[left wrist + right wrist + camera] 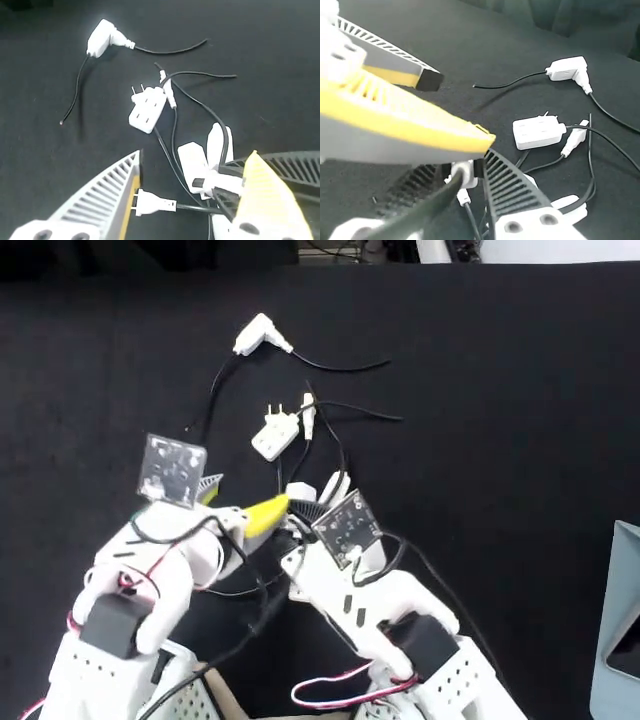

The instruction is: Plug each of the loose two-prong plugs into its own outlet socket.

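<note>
Black cloth covers your table. On it a loose two-prong plug lies flat between the wide-spread fingers of your left gripper, its prongs just beside the grey finger's yellow pad; that gripper holds nothing. The plug's cable runs toward your right gripper, whose grip you cannot tell. Farther off lie a white multi-outlet adapter and an angled white plug.

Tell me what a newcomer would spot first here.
A tangle of black cords sprawls mid-table. Near the table's front, the left gripper, with one bright yellow finger, sits open either side of a small plug. Farther out lie a white adapter and a larger plug.
</note>
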You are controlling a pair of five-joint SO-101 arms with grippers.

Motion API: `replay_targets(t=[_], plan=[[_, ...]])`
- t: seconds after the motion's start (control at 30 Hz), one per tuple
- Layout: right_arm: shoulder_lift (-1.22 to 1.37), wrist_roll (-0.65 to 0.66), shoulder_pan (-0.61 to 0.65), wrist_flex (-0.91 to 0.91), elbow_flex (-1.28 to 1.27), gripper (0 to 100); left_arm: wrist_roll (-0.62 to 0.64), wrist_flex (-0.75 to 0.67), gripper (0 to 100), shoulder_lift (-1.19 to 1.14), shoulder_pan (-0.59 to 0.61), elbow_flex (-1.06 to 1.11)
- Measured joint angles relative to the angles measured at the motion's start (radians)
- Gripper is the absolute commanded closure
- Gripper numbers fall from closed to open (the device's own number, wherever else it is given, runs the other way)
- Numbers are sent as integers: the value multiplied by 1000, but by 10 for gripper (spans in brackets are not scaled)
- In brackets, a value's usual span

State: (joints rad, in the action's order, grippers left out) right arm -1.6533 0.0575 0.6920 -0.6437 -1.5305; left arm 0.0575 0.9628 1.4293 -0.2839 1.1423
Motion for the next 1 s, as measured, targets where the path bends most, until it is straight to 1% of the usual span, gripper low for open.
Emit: replay_targets(t=[0.17, 0.27, 0.33, 0.47, 0.57, 0.67, 0.77, 1.0], plan=[[-2, 0, 3, -3, 0, 987, -46, 0, 680, 117, -5, 49], [-2, 0, 3, -3, 0, 987, -49, 0, 680, 172, -6, 69], [-2, 0, 3, -37, 0, 987, -49, 2, 680, 187, 29, 69], [-2, -17, -2, -132, 0, 987, -48, 2, 680, 186, 155, 69], [-2, -21, -69, -178, 17, 987, -46, 2, 680, 160, 233, 69], [-2, -21, -149, -206, 28, 987, -46, 2, 680, 98, 262, 63], [-2, -21, -213, -236, 29, 987, -48, 3, 680, -14, 270, 12], [-2, -21, -347, -242, 29, 987, -135, 5, 673, -400, 273, -215]])
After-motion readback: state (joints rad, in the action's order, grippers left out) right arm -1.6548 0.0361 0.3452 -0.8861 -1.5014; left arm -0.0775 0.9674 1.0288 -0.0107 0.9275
